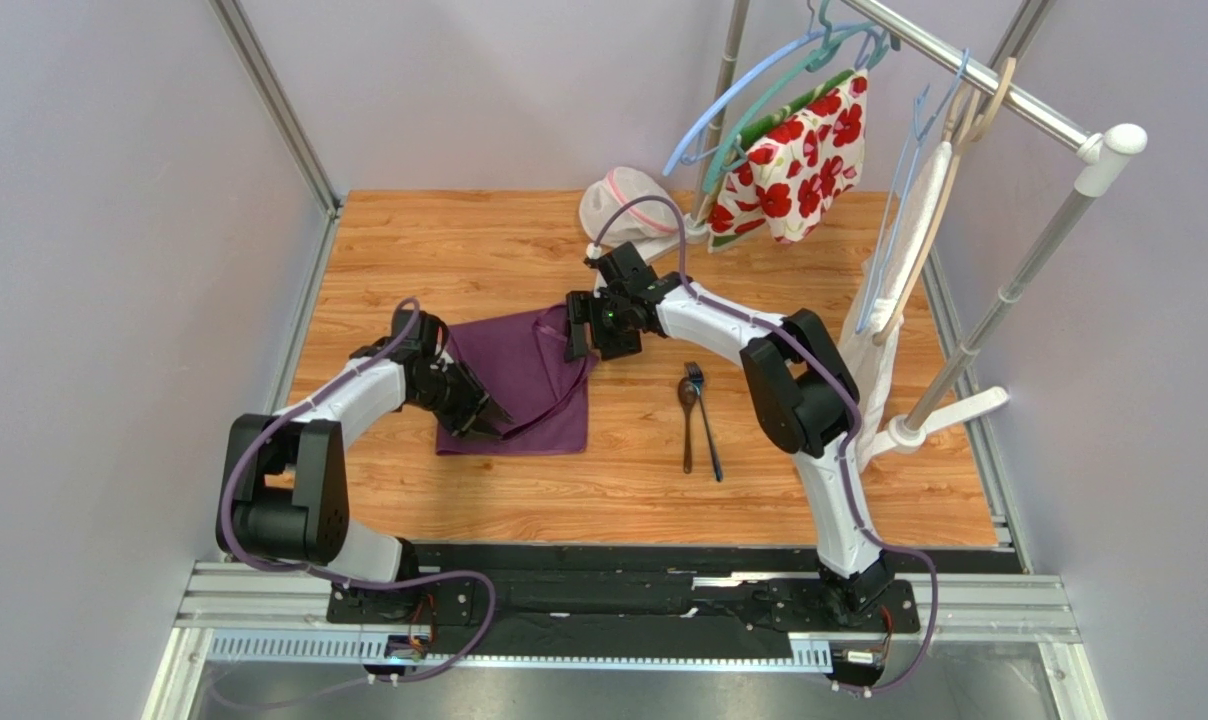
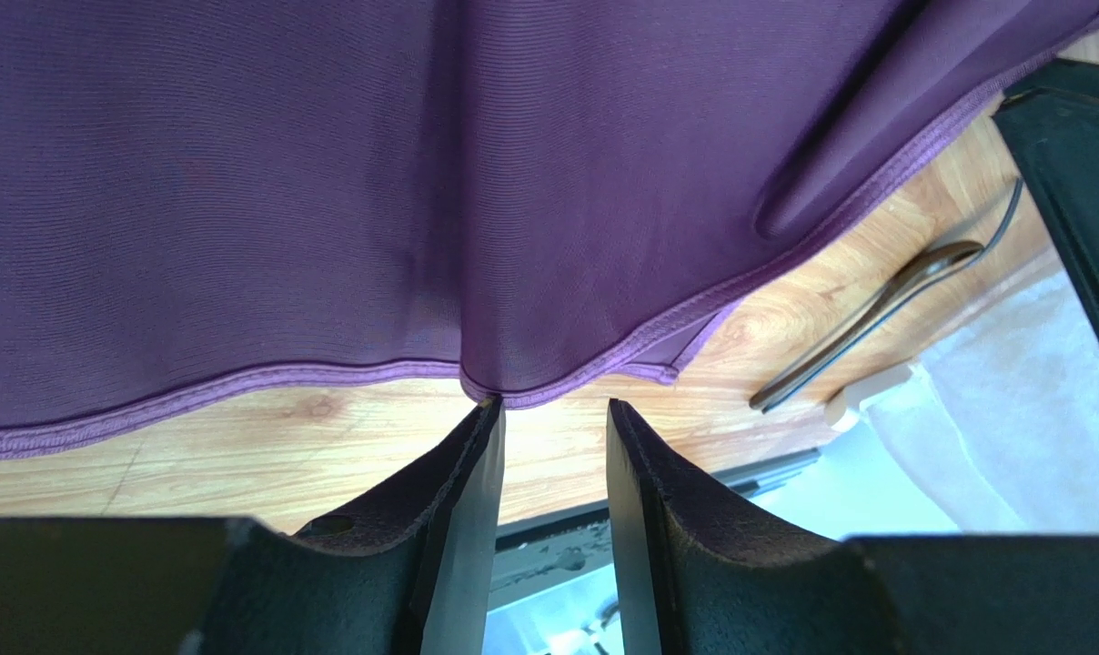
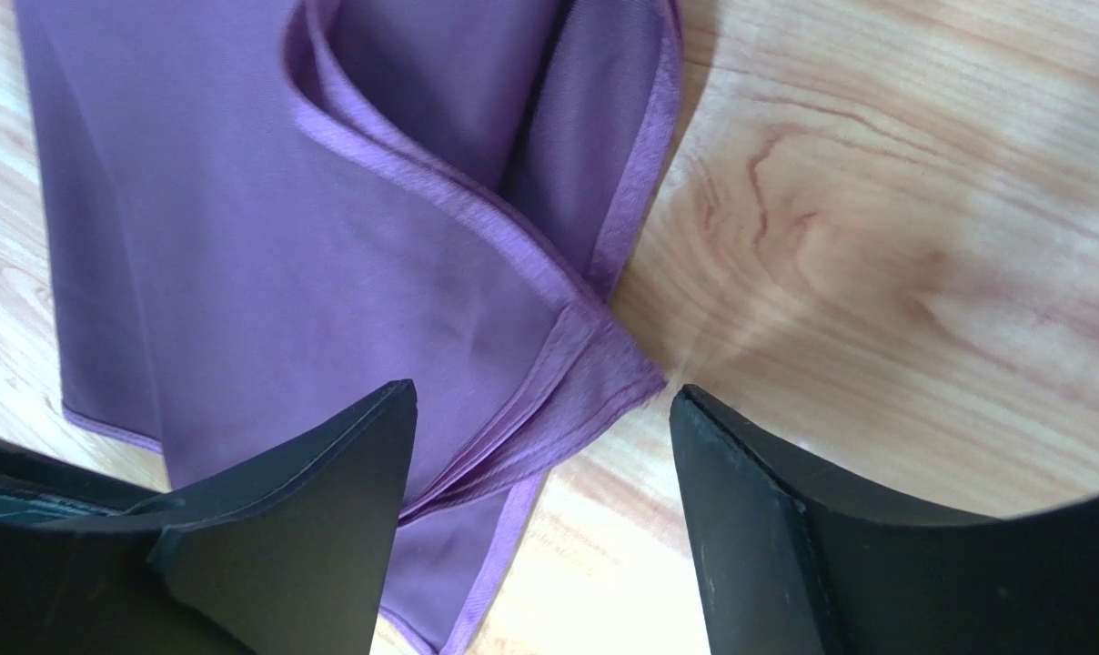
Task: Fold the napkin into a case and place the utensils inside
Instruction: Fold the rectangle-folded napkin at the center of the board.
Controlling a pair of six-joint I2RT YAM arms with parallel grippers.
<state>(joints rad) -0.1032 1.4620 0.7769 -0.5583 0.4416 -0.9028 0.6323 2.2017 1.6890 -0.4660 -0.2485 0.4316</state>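
A wooden table (image 1: 415, 255) seen from above, with two robot arms reaching in from its near edge. The dark purple napkin (image 1: 528, 375) lies flat a little left of the table's middle, folded over itself. The right wrist view shows several hemmed layers meeting at one corner. The left gripper (image 1: 483, 417) sits at the napkin's near edge with its jaws parted. In its wrist view the hem lies just past the fingertips (image 2: 466, 478), with nothing between them. The right gripper (image 1: 588, 327) is at the napkin's far right corner, jaws spread wide. The stacked corner rests on the wood between them, not pinched. Working from opposite sides likely lets the arms keep the fold square, and the cloth now seems to hold its shape unaided. The utensils (image 1: 696, 420), a spoon and a second slim piece, lie side by side right of the middle, apart from the cloth. They are probably kept clear until the napkin becomes a pocket.
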